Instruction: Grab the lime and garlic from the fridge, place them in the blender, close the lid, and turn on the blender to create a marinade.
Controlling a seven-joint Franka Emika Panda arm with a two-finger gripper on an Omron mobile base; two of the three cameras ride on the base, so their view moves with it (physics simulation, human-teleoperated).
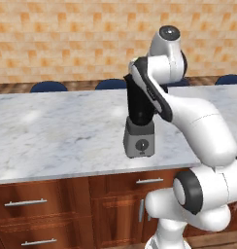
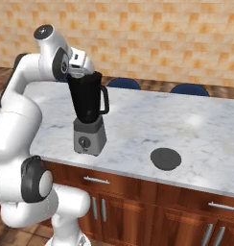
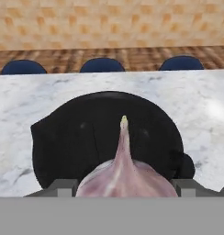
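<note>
The garlic (image 3: 124, 174) sits between the tool's (image 3: 124, 186) two fingertips, its pale pinkish bulb filling the gap between them and its thin stalk pointing away from the hand. The tool is closed down onto the bulb, open only as far as the garlic's width. In the hand view the bulb hangs directly over the open black mouth of the blender (image 3: 107, 137), with the stalk lying across the dark opening.

In the right base view the blender (image 2: 88, 113) stands on its grey square base near the front edge of the table (image 2: 195, 125), handle to the right, and the arm's wrist sits just above and behind the jug's rim. The lid (image 2: 165, 158) lies flat on the table well to the right of the blender, near the front edge. The inside of the jug is too dark to tell whether anything lies in it.

The step in hand looks like dropping the garlic into the jug. The next move calls for opening the fingers while the bulb is centred over the mouth, perhaps after lowering a little so it cannot bounce off the rim. After that, the lid is still to be fetched and seated.
</note>
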